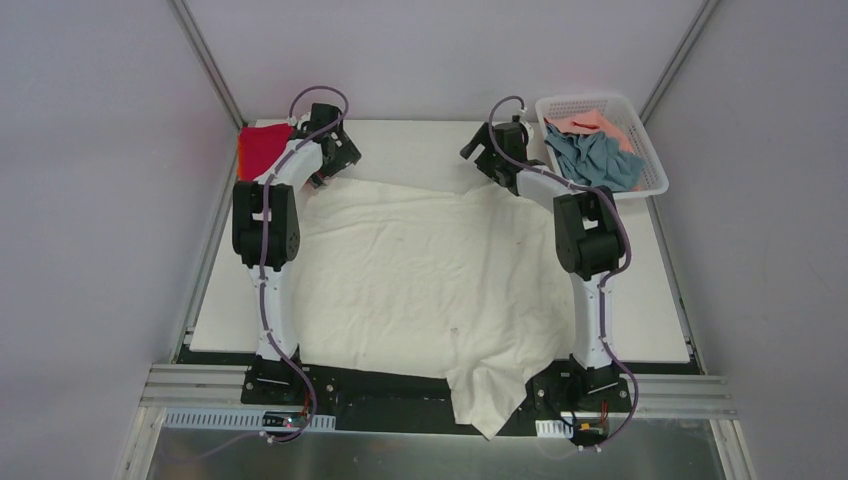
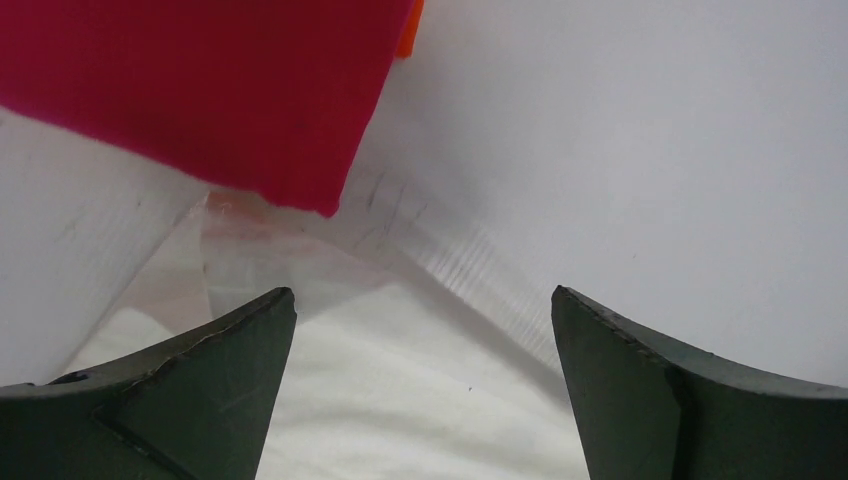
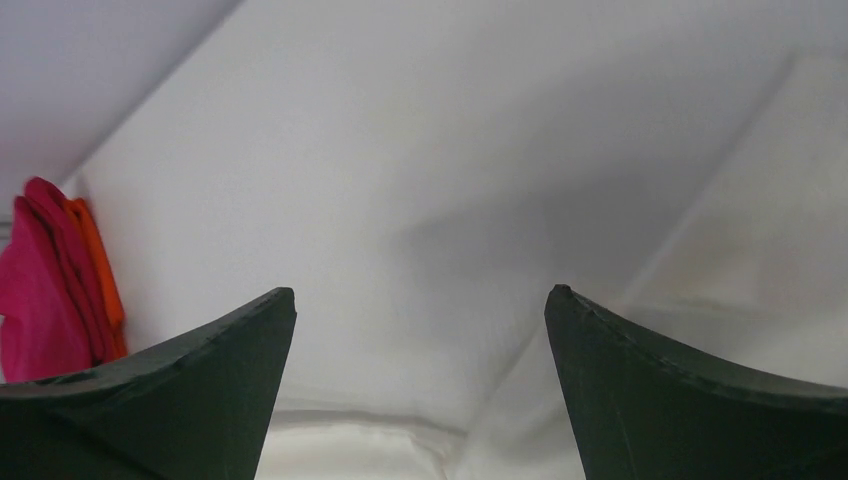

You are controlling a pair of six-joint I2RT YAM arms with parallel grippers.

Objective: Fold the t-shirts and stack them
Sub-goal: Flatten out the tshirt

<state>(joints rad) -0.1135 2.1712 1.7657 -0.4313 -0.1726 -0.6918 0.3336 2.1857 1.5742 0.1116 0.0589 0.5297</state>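
Note:
A large cream-white t-shirt (image 1: pixel 420 280) lies spread flat over the table, one corner hanging off the near edge. My left gripper (image 1: pixel 335 165) hovers over its far left corner, jaws wide open and empty; the cream cloth (image 2: pixel 420 390) shows between the fingers. My right gripper (image 1: pixel 480 150) stands open and empty over the far right corner, with the shirt's edge (image 3: pixel 370 440) just below. A folded crimson t-shirt (image 1: pixel 262 148) (image 2: pixel 200 90) (image 3: pixel 40 290) sits on an orange one (image 3: pixel 100 270) at the far left. Grey-blue (image 1: pixel 595 160) and salmon pink (image 1: pixel 590 125) t-shirts lie in the basket.
A white plastic mesh basket (image 1: pixel 650 165) stands at the table's far right corner. Grey walls close in the back and sides. The white table top (image 1: pixel 640 320) shows bare to the right of the cream shirt.

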